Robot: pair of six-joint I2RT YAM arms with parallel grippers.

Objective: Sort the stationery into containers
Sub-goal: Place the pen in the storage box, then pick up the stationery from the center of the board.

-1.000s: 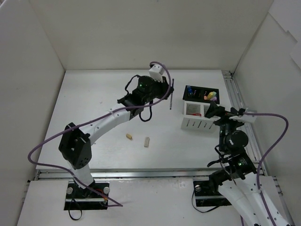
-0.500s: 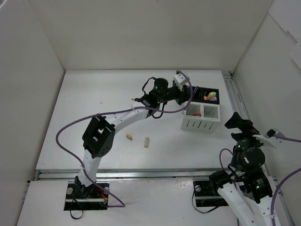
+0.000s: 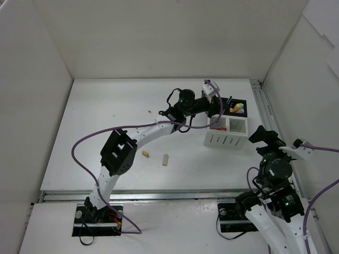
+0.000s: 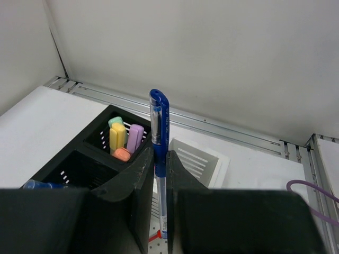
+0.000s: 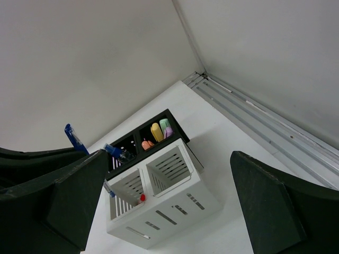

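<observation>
Left wrist view: the left gripper has its jaws clenched on the clear blue-capped pen, held upright near where the black box meets the white box. If let go off-centre, it may catch a wall and topple out. Coloured markers fill one black compartment. The right gripper has its jaws released and holds nothing.

**Bright, even light with soft shadows**

Diffuse overhead light fills all three views. The white table carries only faint shadows. In the wrist views, the fingers nearest the lens look dark and soft-edged, while the blue-capped pen stays sharp.
</observation>
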